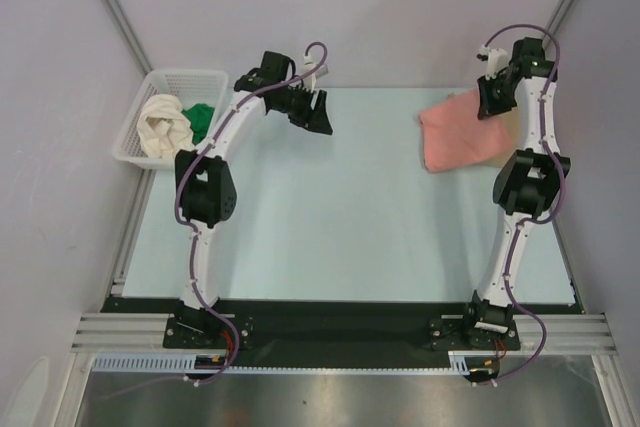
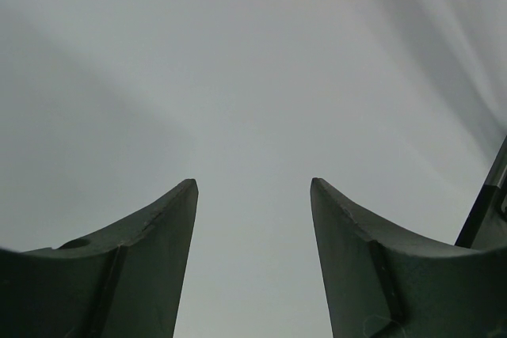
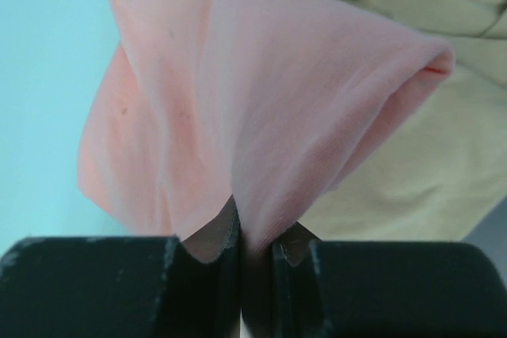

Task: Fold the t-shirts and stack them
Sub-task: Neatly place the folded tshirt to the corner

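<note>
Jaws of the right gripper (image 3: 255,231) are pinched shut on a fold of the salmon-pink t-shirt (image 3: 238,100), which is draped over the tan t-shirt (image 3: 412,180) at the far right of the bench (image 1: 330,227). Jaws of the left gripper (image 2: 253,187) are held wide apart, with nothing between them.

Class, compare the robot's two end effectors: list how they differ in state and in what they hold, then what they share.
The left end effector is open; the right end effector is shut. The left holds nothing, over the table; the right pinches the salmon-pink t-shirt. Both are black and two-fingered.
</note>
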Robot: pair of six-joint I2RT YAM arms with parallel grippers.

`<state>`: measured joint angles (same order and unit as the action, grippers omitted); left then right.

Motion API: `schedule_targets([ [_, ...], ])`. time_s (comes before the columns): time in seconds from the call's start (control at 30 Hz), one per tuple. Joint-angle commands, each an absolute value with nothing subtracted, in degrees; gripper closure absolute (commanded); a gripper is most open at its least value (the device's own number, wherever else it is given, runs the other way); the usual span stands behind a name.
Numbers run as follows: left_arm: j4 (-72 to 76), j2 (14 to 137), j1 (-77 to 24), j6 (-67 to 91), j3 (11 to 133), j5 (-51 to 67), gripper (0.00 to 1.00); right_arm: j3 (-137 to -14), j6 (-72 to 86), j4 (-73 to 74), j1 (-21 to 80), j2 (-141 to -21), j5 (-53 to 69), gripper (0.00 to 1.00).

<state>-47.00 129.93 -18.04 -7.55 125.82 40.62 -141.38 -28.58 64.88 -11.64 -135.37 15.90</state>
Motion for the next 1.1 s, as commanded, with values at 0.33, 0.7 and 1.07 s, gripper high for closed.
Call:
schedule_targets([
  [0.33, -45.8, 131.2, -22.1, -8.4, 129.5, 39.6, 0.35, -148.4, -28.5, 57.4, -19.1, -131.8, 12.9, 1.0],
  [0.7, -46.6, 131.0, -22.2, -9.0, 129.2, 39.2, 0.35, -149.2, -28.4, 53.4, -21.3, -135.6, 10.9, 1.0],
  [1.07, -47.3, 129.1, -22.4, -10.3, 127.0, 36.4, 0.35, -152.0, -27.2, 45.6, -19.3, -143.6, 0.1, 0.89],
])
